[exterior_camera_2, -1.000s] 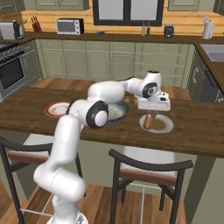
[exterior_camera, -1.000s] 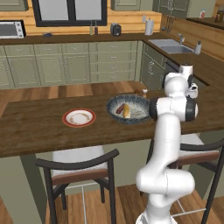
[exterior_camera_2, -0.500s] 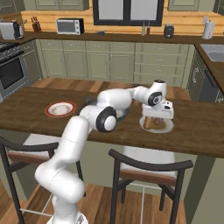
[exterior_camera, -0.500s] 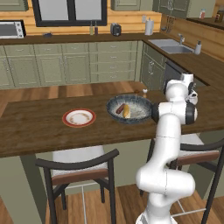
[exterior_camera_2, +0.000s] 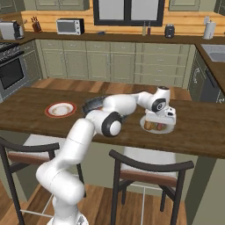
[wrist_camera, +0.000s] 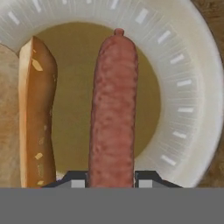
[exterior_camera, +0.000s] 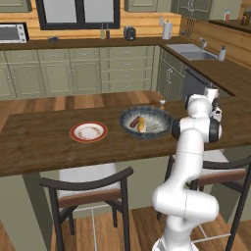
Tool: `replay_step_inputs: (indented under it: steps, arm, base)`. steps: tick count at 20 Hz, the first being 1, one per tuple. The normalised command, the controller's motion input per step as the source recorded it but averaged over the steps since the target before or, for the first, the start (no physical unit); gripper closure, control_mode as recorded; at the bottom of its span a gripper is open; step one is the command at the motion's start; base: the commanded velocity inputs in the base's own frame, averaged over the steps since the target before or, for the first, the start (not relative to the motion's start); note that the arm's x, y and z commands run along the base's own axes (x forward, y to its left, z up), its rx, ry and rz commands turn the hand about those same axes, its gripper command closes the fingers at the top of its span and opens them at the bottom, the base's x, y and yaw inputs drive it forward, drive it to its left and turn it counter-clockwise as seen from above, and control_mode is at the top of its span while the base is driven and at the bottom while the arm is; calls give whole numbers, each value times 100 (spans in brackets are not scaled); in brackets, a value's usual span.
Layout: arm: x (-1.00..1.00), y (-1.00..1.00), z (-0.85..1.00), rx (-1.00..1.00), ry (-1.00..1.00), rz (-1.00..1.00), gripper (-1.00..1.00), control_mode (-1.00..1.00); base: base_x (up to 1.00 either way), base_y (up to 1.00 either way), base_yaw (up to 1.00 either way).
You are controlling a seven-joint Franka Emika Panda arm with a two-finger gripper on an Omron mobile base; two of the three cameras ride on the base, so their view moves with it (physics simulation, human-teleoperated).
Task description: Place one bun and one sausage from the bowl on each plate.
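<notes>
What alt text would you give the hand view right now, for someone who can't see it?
A reddish-brown sausage is clamped in the shut pincer, over a white plate with a tan centre. A golden-brown bun lies beside it on the plate, roughly parallel.

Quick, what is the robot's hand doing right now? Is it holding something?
End effector: closed on the sausage, holding it over a white plate, beside the bun.
</notes>
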Motion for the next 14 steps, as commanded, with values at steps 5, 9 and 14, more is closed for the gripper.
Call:
replay_step_inputs:
  steps: [5, 9, 14]
  arm:
    - [13, 0, -12, 0, 0, 0, -100, -100]
    - [7, 0, -1, 0, 0, 0, -100, -100]
    - [3, 0, 5, 1, -2, 0, -100, -100]
  base:
    - [0, 0, 0]
    - [0, 0, 0]
    - [0, 0, 0]
